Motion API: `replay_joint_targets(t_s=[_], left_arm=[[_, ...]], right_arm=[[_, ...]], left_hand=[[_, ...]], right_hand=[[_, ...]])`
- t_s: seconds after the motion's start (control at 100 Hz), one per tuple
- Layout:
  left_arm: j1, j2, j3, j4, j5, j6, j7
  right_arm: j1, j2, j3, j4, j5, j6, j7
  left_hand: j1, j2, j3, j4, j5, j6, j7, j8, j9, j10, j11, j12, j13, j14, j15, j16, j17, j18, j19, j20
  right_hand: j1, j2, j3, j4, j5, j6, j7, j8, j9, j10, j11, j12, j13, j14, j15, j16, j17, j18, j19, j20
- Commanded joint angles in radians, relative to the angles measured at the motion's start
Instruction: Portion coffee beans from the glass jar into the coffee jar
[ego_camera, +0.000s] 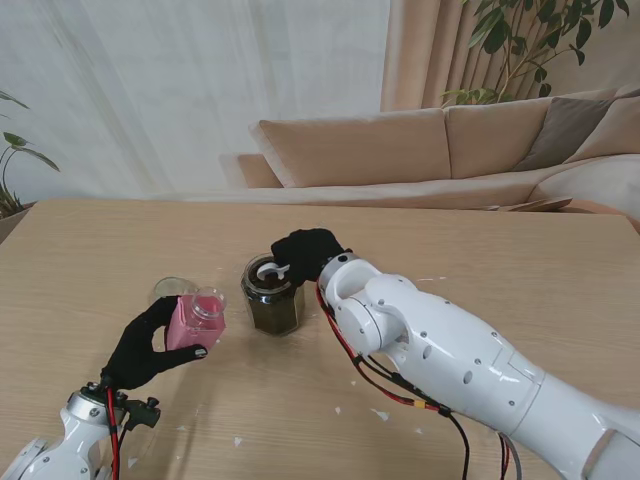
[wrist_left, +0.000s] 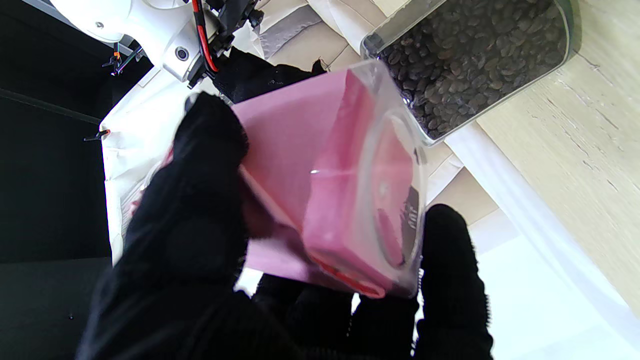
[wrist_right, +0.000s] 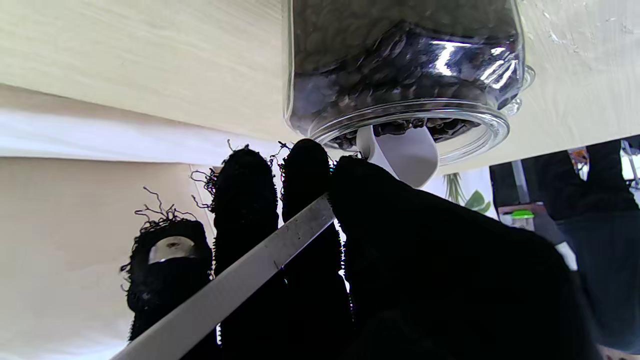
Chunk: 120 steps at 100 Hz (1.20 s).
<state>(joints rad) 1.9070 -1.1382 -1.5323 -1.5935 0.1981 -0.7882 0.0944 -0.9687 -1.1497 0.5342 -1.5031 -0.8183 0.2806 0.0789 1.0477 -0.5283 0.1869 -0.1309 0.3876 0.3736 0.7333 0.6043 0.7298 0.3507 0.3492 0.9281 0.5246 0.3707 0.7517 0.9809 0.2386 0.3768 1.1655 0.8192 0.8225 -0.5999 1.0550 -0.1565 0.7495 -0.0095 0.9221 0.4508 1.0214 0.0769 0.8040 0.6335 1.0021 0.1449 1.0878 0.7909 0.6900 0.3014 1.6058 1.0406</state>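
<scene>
The glass jar (ego_camera: 272, 297) of dark coffee beans stands open near the table's middle. It also fills the right wrist view as the glass jar (wrist_right: 400, 65), and the left wrist view catches the glass jar (wrist_left: 470, 55) too. My right hand (ego_camera: 308, 252) is over its far rim, shut on a white scoop (ego_camera: 271, 270). The scoop's bowl (wrist_right: 406, 152) sits at the jar's mouth, just above the beans. My left hand (ego_camera: 148, 345) is shut on the pink coffee jar (ego_camera: 197, 320), held tilted above the table just left of the glass jar. The pink coffee jar (wrist_left: 325, 190) sits between thumb and fingers.
A clear round glass piece (ego_camera: 167, 290) lies just beyond the pink jar. Small white specks (ego_camera: 380, 413) dot the wood nearer to me. A beige sofa (ego_camera: 420, 150) stands past the table's far edge.
</scene>
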Motion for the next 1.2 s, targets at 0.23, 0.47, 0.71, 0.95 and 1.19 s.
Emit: replay_joint_targets(t_s=[0.23,0.47,0.71,0.95,1.19], left_arm=[[0.006,-0.003,0.003,-0.008,0.0,0.002,-0.017],[0.005,-0.004,0.003,-0.009,0.001,0.006,-0.016],[0.005,-0.003,0.007,-0.011,0.002,0.013,-0.017],[-0.001,-0.004,0.016,-0.008,0.012,0.024,-0.012],[-0.03,-0.005,0.042,0.019,0.023,0.03,-0.006]], right_arm=[[-0.007,0.0,0.018,-0.031,0.09,0.043,0.067],[-0.013,-0.008,0.038,-0.035,0.175,0.087,0.078],[-0.032,-0.017,0.079,-0.047,0.289,0.135,0.084],[-0.054,-0.017,0.114,-0.063,0.324,0.16,0.08],[-0.083,-0.013,0.157,-0.1,0.358,0.18,0.082]], left_hand=[[0.243,0.186,0.325,0.024,0.095,-0.178,0.211,0.066,0.12,-0.13,0.175,0.093,0.018,-0.011,0.005,0.019,-0.005,0.002,-0.007,0.002],[0.243,0.186,0.325,0.024,0.095,-0.178,0.211,0.065,0.12,-0.131,0.176,0.093,0.018,-0.01,0.005,0.019,-0.005,0.002,-0.007,0.002],[0.243,0.186,0.325,0.024,0.096,-0.178,0.211,0.066,0.122,-0.131,0.176,0.094,0.019,-0.011,0.006,0.02,-0.005,0.002,-0.007,0.002],[0.243,0.186,0.325,0.024,0.096,-0.179,0.211,0.066,0.12,-0.132,0.176,0.093,0.019,-0.011,0.005,0.02,-0.005,0.002,-0.007,0.002],[0.243,0.186,0.324,0.024,0.095,-0.183,0.212,0.069,0.119,-0.135,0.177,0.094,0.02,-0.014,0.005,0.02,-0.005,0.0,-0.008,0.002]], right_hand=[[0.011,0.046,0.025,0.057,0.043,-0.009,0.009,-0.004,0.072,-0.002,0.033,0.017,0.039,0.02,0.034,0.027,0.019,-0.007,0.065,0.026],[0.009,0.035,0.035,0.06,0.043,0.011,0.013,-0.013,0.08,0.004,0.041,0.016,0.053,0.024,0.049,0.033,0.036,-0.005,0.079,0.03],[0.012,0.029,0.042,0.059,0.04,0.027,0.022,-0.019,0.076,0.016,0.056,0.021,0.052,0.036,0.072,0.046,0.039,-0.004,0.099,0.038],[0.013,0.023,0.049,0.057,0.042,0.034,0.026,-0.023,0.078,0.023,0.062,0.022,0.054,0.043,0.081,0.052,0.039,0.0,0.107,0.042],[0.014,0.018,0.054,0.056,0.044,0.041,0.028,-0.027,0.077,0.029,0.067,0.025,0.052,0.048,0.089,0.057,0.037,0.003,0.114,0.046]])
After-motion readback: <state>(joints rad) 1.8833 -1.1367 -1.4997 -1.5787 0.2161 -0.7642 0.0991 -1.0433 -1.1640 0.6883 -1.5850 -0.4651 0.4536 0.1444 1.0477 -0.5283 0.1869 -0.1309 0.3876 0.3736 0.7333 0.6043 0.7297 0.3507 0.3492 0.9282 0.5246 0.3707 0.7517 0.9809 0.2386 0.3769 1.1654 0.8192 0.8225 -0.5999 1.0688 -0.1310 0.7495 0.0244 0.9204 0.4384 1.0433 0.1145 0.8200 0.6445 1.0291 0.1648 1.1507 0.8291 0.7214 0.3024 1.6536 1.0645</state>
